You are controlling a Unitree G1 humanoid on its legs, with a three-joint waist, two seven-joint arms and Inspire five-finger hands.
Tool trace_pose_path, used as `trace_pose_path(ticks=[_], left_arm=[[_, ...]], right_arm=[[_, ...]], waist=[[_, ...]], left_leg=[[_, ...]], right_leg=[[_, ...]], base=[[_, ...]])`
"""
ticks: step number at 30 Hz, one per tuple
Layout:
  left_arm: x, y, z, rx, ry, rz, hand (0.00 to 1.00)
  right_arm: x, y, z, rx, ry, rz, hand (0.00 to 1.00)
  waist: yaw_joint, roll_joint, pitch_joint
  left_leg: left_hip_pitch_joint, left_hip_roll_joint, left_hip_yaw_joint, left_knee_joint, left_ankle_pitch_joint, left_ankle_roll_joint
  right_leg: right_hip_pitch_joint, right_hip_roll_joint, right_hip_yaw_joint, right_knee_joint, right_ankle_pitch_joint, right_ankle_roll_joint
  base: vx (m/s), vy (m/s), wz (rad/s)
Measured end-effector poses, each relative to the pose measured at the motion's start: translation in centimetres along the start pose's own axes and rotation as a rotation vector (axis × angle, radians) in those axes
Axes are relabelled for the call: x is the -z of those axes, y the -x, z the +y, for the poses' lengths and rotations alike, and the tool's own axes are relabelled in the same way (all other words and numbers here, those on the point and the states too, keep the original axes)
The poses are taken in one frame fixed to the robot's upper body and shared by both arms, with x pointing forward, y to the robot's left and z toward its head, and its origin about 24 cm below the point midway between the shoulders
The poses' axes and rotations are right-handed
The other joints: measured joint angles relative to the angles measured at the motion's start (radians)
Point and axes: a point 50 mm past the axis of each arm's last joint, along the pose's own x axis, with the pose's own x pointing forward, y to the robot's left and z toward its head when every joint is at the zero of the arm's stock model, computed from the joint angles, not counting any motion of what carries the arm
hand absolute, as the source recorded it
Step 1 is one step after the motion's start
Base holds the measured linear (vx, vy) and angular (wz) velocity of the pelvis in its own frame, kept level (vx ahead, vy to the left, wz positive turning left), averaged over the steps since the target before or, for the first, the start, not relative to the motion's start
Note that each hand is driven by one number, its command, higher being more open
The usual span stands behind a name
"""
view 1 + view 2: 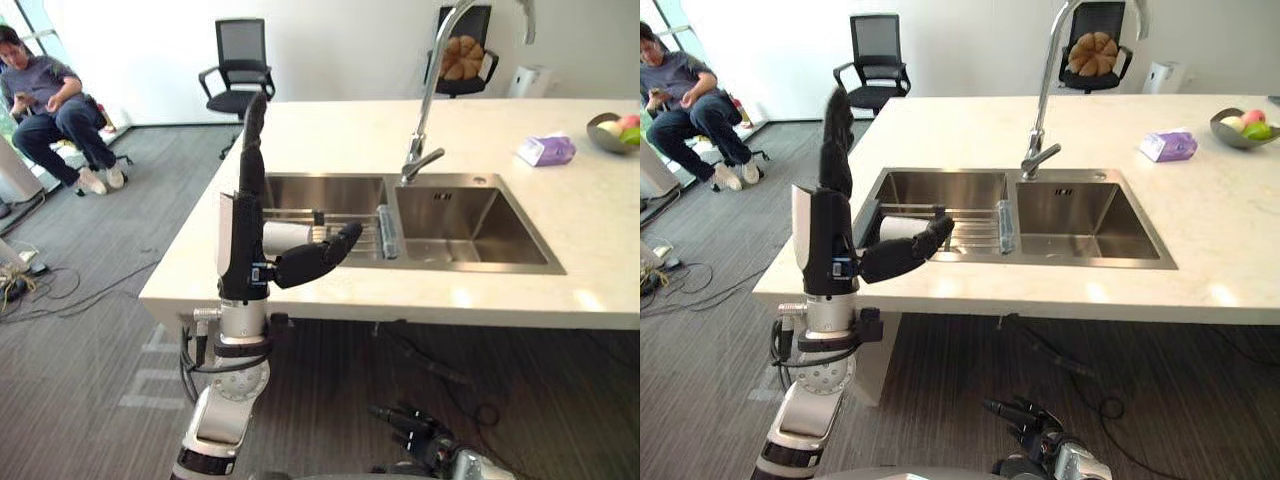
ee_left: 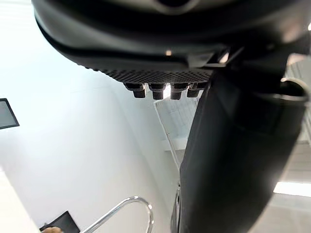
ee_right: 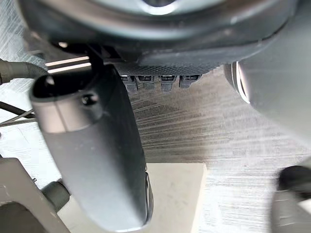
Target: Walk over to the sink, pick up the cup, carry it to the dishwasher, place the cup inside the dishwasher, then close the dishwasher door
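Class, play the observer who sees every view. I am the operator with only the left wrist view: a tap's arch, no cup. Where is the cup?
Observer: The white cup lies on the rack in the sink, left basin.
Operator: Is my left hand touching it?
Observer: No; it stands upright before the counter edge, fingers straight, empty.
Operator: And the right hand?
Observer: It hangs low above the floor, relaxed.

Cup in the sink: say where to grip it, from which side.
The round body of the cup, from above: it seems to lie on its side on the rack in the left basin, so the open left hand could close across it.
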Motion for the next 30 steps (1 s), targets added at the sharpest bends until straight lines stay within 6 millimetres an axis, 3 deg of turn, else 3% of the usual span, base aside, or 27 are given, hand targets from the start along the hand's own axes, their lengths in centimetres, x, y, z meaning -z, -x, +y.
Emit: trace_pose_path(ticks=[1,3,4,5,7,11,17,23,30], left_arm=[[0.1,0.1,-0.1,0.041,-0.029,0.003,1.0],[0.3,0.1,-0.1,0.082,-0.063,0.013,1.0],[0.5,0.1,-0.1,0.097,-0.095,0.02,1.0],[0.7,-0.1,-0.2,0.121,-0.121,0.035,1.0],[1.1,-0.3,-0.5,0.164,-0.141,0.068,1.0],[1.4,-1.2,-1.8,0.27,-0.158,0.117,1.0],[1.6,-2.5,-2.4,0.358,-0.25,0.119,1.0],[5.0,-1.8,-2.6,0.488,-0.42,0.271,1.0],[9.6,0.2,-0.4,0.567,-0.595,0.471,1.0]], right_arm=[[0.3,0.0,-0.2,0.006,0.003,0.023,1.0],[0.5,0.0,-0.4,0.012,0.012,0.041,1.0],[0.4,0.0,-0.4,0.006,0.031,0.044,1.0],[0.3,0.0,-0.2,-0.004,0.044,0.048,1.0],[0.8,-0.2,0.3,-0.015,0.051,0.061,1.0],[1.2,-0.1,0.3,-0.011,0.043,0.066,1.0],[1.4,-0.1,0.3,-0.007,0.033,0.069,1.0],[1.6,-0.1,0.2,0.0,0.028,0.083,1.0],[2.2,0.0,0.3,0.008,0.058,0.123,1.0]], waist=[[0.014,-0.001,0.0],[0.031,-0.002,-0.002],[0.031,0.002,-0.004],[0.03,0.008,-0.011],[0.028,-0.027,-0.026],[0.018,-0.039,-0.033],[0.018,-0.04,-0.034],[0.011,-0.042,-0.047],[0.005,-0.053,-0.079]], left_leg=[[-0.02,-0.048,0.031,-0.091,-0.076,-0.004],[-0.007,-0.119,0.058,-0.349,-0.12,0.0],[0.015,-0.157,0.049,-0.556,-0.077,0.013],[0.042,-0.164,0.065,-0.668,-0.008,0.013],[0.081,-0.191,0.091,-0.74,0.008,0.019],[0.142,-0.229,0.107,-0.815,0.014,0.026],[0.178,-0.237,0.106,-0.879,0.035,0.02],[0.212,-0.24,0.115,-0.941,0.066,0.018],[0.246,-0.248,0.12,-0.989,0.084,0.023]], right_leg=[[0.022,0.0,0.024,-0.031,0.004,-0.007],[0.035,-0.002,0.064,-0.065,0.017,-0.007],[0.03,0.0,0.087,-0.067,0.028,0.018],[0.029,0.006,0.114,-0.064,0.022,0.033],[0.029,-0.014,0.133,-0.069,0.02,0.049],[0.065,-0.047,0.135,-0.092,0.007,0.069],[0.086,-0.048,0.132,-0.118,0.006,0.069],[0.088,-0.045,0.138,-0.128,0.005,0.068],[0.109,-0.047,0.136,-0.15,0.011,0.077]], base=[[0.25,-0.003,-0.47],[0.25,0.056,-0.67],[0.29,0.119,-0.74],[0.26,0.119,-0.64],[0.28,0.091,-0.38],[0.19,0.076,-0.03],[0.04,0.009,0.03],[-0.05,-0.022,-0.04],[-0.01,0.002,-0.02]])
